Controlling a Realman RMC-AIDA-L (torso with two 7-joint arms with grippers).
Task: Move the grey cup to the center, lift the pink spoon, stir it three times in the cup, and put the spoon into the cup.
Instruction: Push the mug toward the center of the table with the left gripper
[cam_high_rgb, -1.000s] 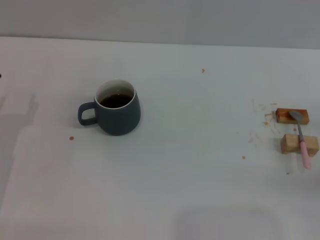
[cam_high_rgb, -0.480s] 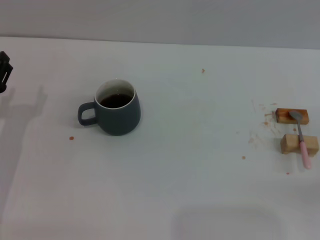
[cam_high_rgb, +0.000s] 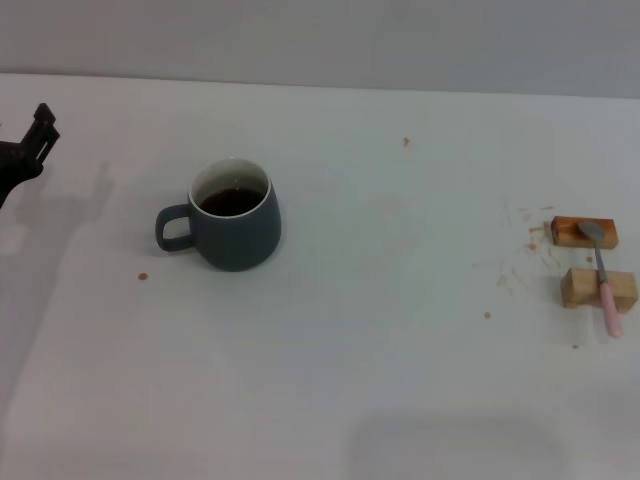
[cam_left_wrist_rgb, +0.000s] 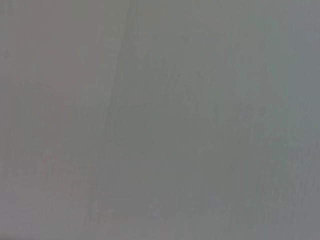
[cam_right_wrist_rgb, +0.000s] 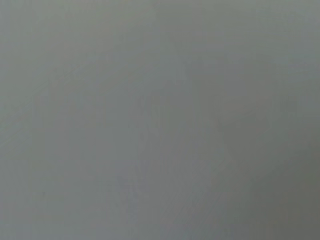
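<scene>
— Well, the left gripper (cam_high_rgb: 25, 155)?
— At the table's (cam_high_rgb: 400, 380) left edge, raised; finger state, cannot tell.
— Task items?
— Grey cup (cam_high_rgb: 232, 228) to its right, apart. Pink spoon (cam_high_rgb: 604, 280) far beyond, across two wooden blocks (cam_high_rgb: 590, 260).

Barely any of the robot shows up here; just the left gripper (cam_high_rgb: 22, 155) poking in at the head view's left edge; it's matte black all over, blocky and angular, with a squared-off notched tip and a darker slanted body behind it; no cables, screws or markings I can make out; both wrist views are blank grey.
</scene>
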